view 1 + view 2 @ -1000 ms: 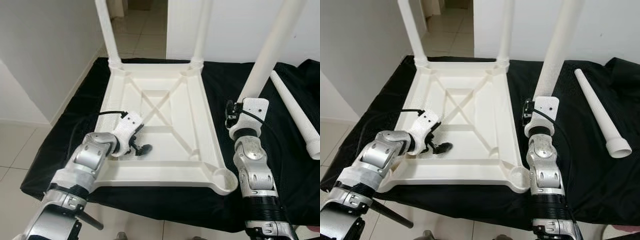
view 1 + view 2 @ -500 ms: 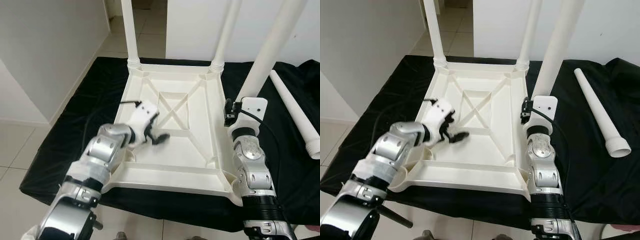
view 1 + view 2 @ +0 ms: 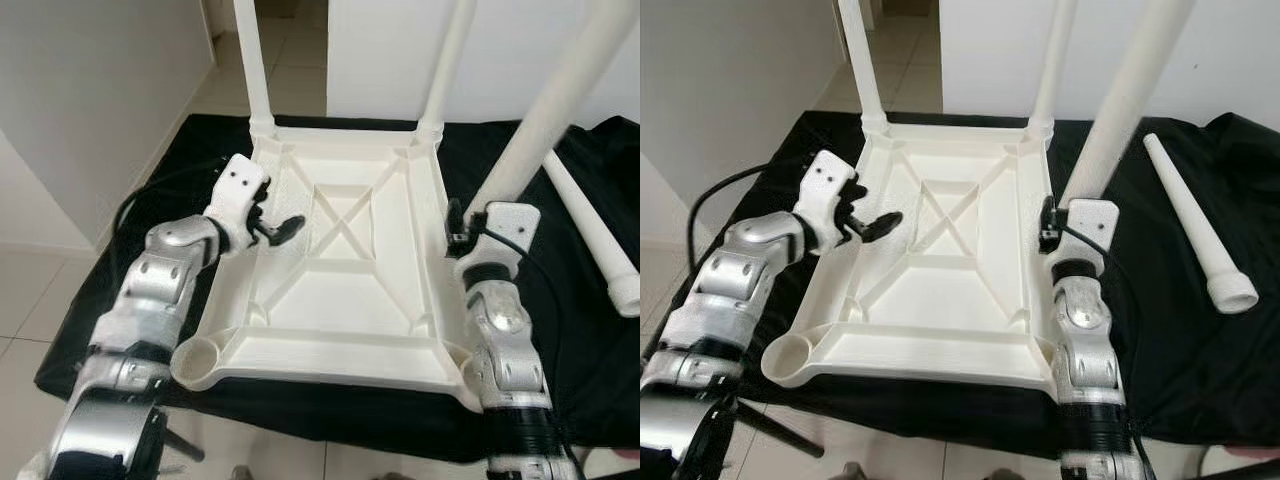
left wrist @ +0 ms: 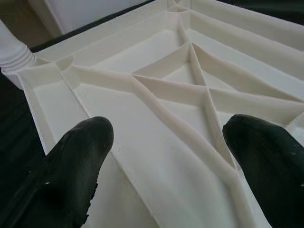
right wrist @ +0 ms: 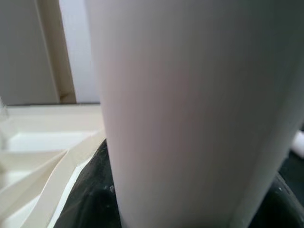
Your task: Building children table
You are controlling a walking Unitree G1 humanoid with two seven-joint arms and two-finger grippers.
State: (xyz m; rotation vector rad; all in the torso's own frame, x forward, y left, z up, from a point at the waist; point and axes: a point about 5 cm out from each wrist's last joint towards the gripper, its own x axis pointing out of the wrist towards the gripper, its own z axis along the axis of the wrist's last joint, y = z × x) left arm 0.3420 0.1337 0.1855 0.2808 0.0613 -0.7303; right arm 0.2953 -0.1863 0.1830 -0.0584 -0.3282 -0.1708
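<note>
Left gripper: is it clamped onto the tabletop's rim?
No, the left gripper is open, its fingers spread above the ribbed underside of the tabletop, gripping nothing.

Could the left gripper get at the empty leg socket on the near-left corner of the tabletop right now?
Probably yes. The left gripper is open and holds nothing, and the socket lies uncovered on its own side of the tabletop.
</note>
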